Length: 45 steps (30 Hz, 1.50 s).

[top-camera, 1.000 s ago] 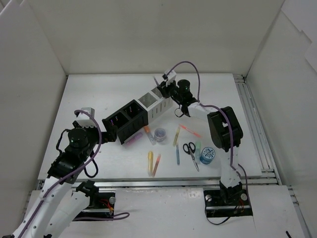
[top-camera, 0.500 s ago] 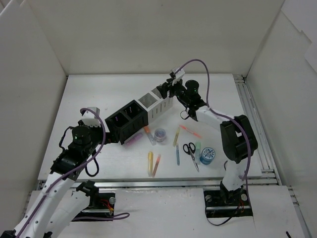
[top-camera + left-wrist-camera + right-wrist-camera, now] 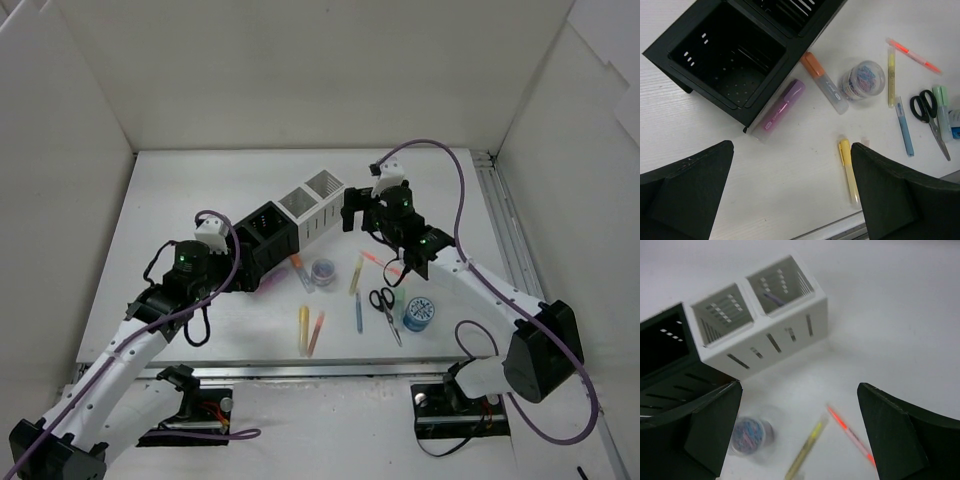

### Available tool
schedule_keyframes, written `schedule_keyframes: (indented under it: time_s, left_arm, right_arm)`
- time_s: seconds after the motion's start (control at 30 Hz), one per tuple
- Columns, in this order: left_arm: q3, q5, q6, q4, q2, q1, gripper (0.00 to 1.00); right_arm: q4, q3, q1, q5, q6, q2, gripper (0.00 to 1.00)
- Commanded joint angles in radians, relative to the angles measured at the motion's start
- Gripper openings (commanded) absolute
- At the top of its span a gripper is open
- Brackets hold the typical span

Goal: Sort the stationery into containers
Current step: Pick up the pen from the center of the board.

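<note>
The containers (image 3: 300,210) stand in a slanted row, two black (image 3: 725,65) and two white (image 3: 765,320); a dark pen (image 3: 773,297) lies inside the end white one. Stationery lies on the table before them: purple marker (image 3: 782,112), orange marker (image 3: 822,82), tub (image 3: 752,434), yellow-green pen (image 3: 805,450), pink pen (image 3: 850,435), blue pen (image 3: 358,312), scissors (image 3: 385,305), green marker, tape roll (image 3: 418,313), yellow pen (image 3: 849,170). My left gripper (image 3: 792,200) hangs open above the table near the black end. My right gripper (image 3: 800,435) hovers open and empty beside the white end.
An orange pen (image 3: 316,332) lies beside the yellow one near the table's front edge. White walls enclose the table on three sides, and a metal rail (image 3: 500,215) runs along the right side.
My right gripper has opened and drawn back to the right and nearer, away from the end white compartment. The left arm has swung forward toward the black compartments.
</note>
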Motion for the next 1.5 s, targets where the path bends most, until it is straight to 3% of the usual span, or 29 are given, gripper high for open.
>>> schedule_keyframes:
  time_s: [0.0, 0.13, 0.33, 0.43, 0.47, 0.63, 0.67, 0.77, 1.07, 1.33, 1.47]
  left_arm:
    - [0.047, 0.015, -0.012, 0.055, 0.013, -0.018, 0.99]
    - [0.038, -0.015, -0.021, 0.049, 0.010, -0.027, 0.99]
    - [0.026, -0.035, -0.013, 0.043, 0.002, -0.036, 0.99]
    - [0.026, -0.052, -0.012, 0.038, 0.002, -0.036, 0.99]
    - [0.026, -0.054, -0.009, 0.037, 0.003, -0.036, 0.99]
    - [0.023, -0.064, -0.007, 0.012, -0.004, -0.045, 0.99]
    - [0.023, -0.064, -0.006, 0.007, -0.007, -0.045, 0.99]
    - [0.010, -0.075, -0.004, -0.003, -0.032, -0.045, 1.00]
    - [-0.014, -0.087, -0.018, -0.005, -0.086, -0.045, 1.00]
    - [-0.002, -0.095, -0.016, -0.017, -0.075, -0.045, 0.99]
    - [-0.002, -0.095, -0.019, -0.013, -0.072, -0.045, 0.99]
  right_arm:
    - [-0.251, -0.008, 0.016, 0.237, 0.160, -0.051, 0.98]
    - [-0.252, -0.088, 0.036, 0.229, 0.224, -0.062, 0.98]
    - [-0.252, -0.074, 0.079, 0.239, 0.335, 0.082, 0.98]
    - [-0.252, -0.044, 0.096, 0.222, 0.362, 0.193, 0.86]
    - [-0.254, -0.037, 0.099, 0.223, 0.366, 0.210, 0.78]
    - [-0.252, -0.037, 0.105, 0.262, 0.412, 0.274, 0.62]
    - [-0.252, -0.039, 0.108, 0.263, 0.424, 0.282, 0.53]
    - [-0.252, -0.028, 0.118, 0.259, 0.429, 0.320, 0.41]
    - [-0.239, 0.012, 0.132, 0.277, 0.425, 0.394, 0.32]
    - [-0.191, -0.004, 0.141, 0.248, 0.428, 0.396, 0.04]
    - [-0.108, -0.014, 0.145, 0.237, 0.400, 0.345, 0.00]
